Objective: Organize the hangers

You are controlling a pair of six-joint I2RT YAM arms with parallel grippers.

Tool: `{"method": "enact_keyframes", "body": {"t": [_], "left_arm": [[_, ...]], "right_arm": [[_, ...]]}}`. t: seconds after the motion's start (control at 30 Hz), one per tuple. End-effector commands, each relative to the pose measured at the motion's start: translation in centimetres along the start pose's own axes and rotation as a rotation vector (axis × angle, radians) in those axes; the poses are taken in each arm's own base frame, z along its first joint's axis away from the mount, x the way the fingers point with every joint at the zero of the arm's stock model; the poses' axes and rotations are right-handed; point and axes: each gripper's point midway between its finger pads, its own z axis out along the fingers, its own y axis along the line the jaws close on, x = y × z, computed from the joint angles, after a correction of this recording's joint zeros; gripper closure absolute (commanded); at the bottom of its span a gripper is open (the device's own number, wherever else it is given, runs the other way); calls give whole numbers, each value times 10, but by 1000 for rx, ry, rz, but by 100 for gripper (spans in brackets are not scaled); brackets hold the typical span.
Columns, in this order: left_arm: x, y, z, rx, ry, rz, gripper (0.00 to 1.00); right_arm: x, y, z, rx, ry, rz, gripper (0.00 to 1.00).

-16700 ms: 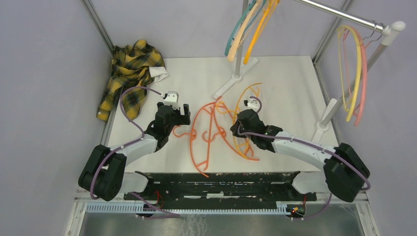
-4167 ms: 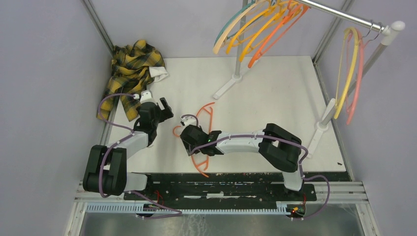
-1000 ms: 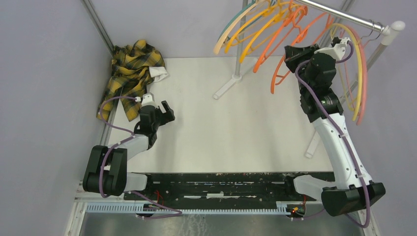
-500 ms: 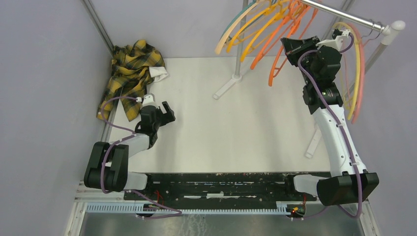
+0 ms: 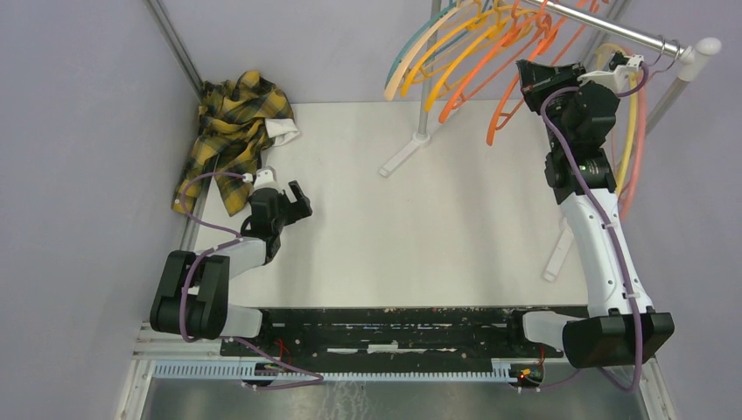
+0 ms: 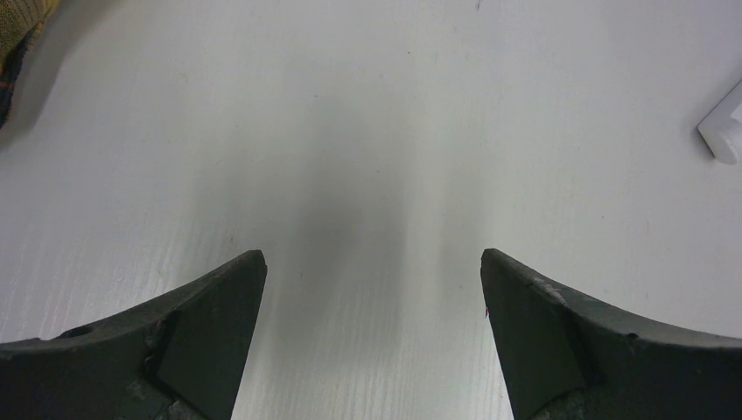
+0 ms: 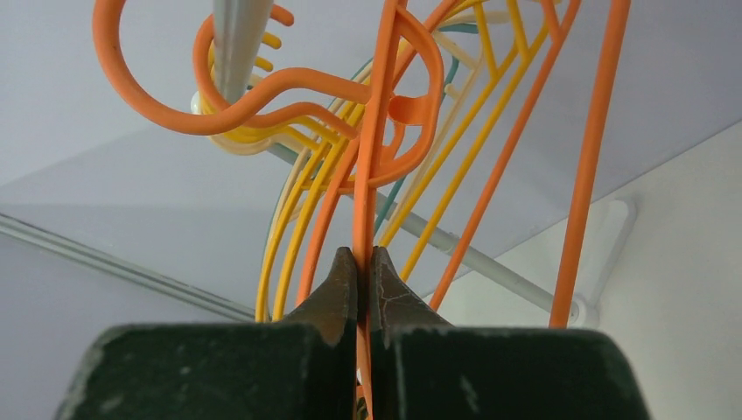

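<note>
Top view first, and the hangers (image 5: 455, 52) are all up at the silver rail (image 5: 604, 24). At 12 to 1 o'clock we count a fan of them: one teal hanger (image 5: 411, 39), one peach hanger (image 5: 391, 86), then two yellow arms and two orange arms showing. Their tops run off the frame edge and the strands cross each other, so we can't settle an exact total. Over at 2 o'clock hang two more, a yellow hanger (image 5: 626, 157) and a pink hanger (image 5: 640, 166), both partly hidden behind the right arm.

The right gripper (image 7: 363, 262) is raised to the rail, jaws pinched narrow on the thin bar of an orange hanger (image 7: 363, 201). In the wrist view its hook curls close by the rail, but we can't tell whether it is seated there.

Down at 8 o'clock sits the left gripper (image 6: 372, 262), low over the white table (image 5: 437, 227), jaws spread wide above bare tabletop.

One plaid shirt (image 5: 232, 131) lies crumpled at 10 o'clock, and only a scrap of it shows in the left wrist view. There are two white pole feet, one (image 5: 402, 157) near centre and one (image 5: 553, 262) at 3 o'clock.
</note>
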Motion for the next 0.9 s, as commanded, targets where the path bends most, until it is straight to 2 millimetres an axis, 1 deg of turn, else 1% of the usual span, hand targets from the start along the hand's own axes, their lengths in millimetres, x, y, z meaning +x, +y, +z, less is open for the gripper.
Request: {"method": "enact_keyframes", "body": {"t": [0.0, 0.07, 0.17, 0.2, 0.23, 0.27, 0.33, 0.43, 0.47, 0.5, 0.53, 0.57, 0.67, 0.73, 0.77, 0.87], "left_arm": [[-19, -12, 2, 36, -62, -64, 0], [-20, -12, 2, 36, -63, -64, 0], [-19, -12, 2, 38, -62, -63, 0], [-19, -12, 2, 38, -62, -63, 0], [-19, -12, 2, 39, -62, -64, 0], [-19, -13, 2, 39, -61, -64, 0], [-18, -12, 2, 38, -58, -62, 0], [-18, -12, 3, 38, -56, -63, 0], [-18, -12, 4, 38, -56, -63, 0], [-17, -12, 4, 38, -55, -62, 0], [-17, -12, 4, 39, -53, -62, 0], [-17, -13, 4, 39, -53, -62, 0], [-16, -13, 5, 40, -49, -62, 0], [-15, -14, 5, 42, -47, -57, 1], [-15, -15, 5, 44, -46, -54, 1], [-13, -19, 6, 39, -42, -23, 1]], "right_arm": [[-19, -5, 9, 28, -83, 20, 99], [-18, -13, 11, 49, -87, 17, 98], [-17, -22, 13, 66, -84, 14, 93], [-17, -25, 12, 73, -87, 13, 91], [-18, -27, 11, 78, -89, 13, 86], [-18, -28, 9, 82, -86, 5, 79], [-17, -27, 6, 83, -75, -12, 53], [-15, -27, -4, 85, -53, -53, 29], [-16, -24, -10, 76, -49, -64, 21], [-18, -20, -17, 64, -52, -74, 11], [-18, -20, -23, 65, -48, -82, 4], [-17, -20, -29, 62, -42, -91, 1], [-10, -24, -46, 68, -8, -139, 0], [0, -31, -57, 86, 31, -185, 0], [7, -34, -62, 85, 51, -226, 0], [40, -43, -75, 104, 128, -340, 0]]}}
